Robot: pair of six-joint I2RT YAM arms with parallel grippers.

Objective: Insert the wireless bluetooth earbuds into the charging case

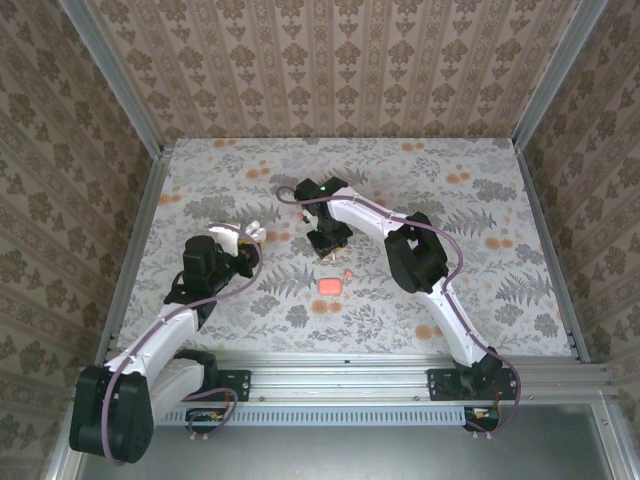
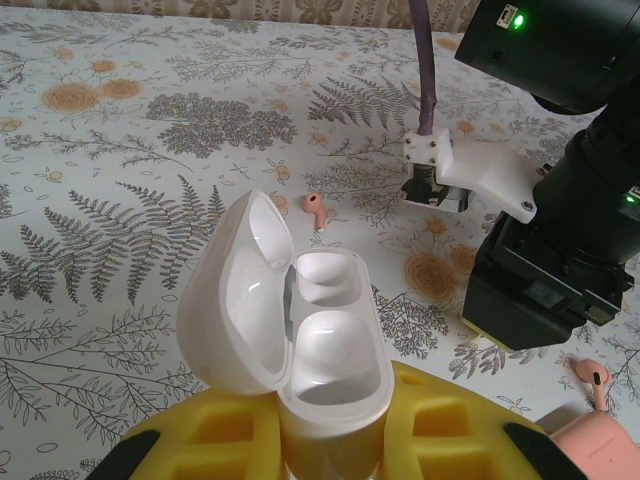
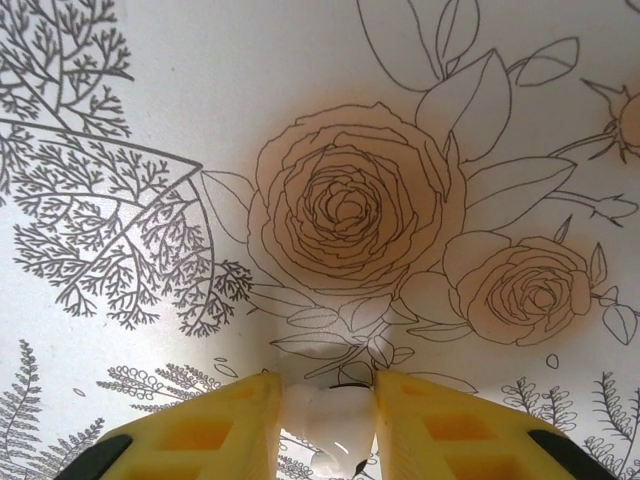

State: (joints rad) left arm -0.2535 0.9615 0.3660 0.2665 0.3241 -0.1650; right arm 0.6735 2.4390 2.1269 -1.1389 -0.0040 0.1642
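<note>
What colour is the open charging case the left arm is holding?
White, glossy inside and out. The open charging case shows best in the left wrist view.

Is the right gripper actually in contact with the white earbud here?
Touching. The right wrist view shows the white earbud pinched between the right gripper's two yellow fingers, with no gap on either side.

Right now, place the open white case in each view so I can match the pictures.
Top external: white case left of centre, at the tip of the left gripper.
Left wrist: white case bottom centre, lid open, between the yellow fingers.
Shared landmark: pink case, mid-table from above; bottom-right corner in the wrist view.
</note>
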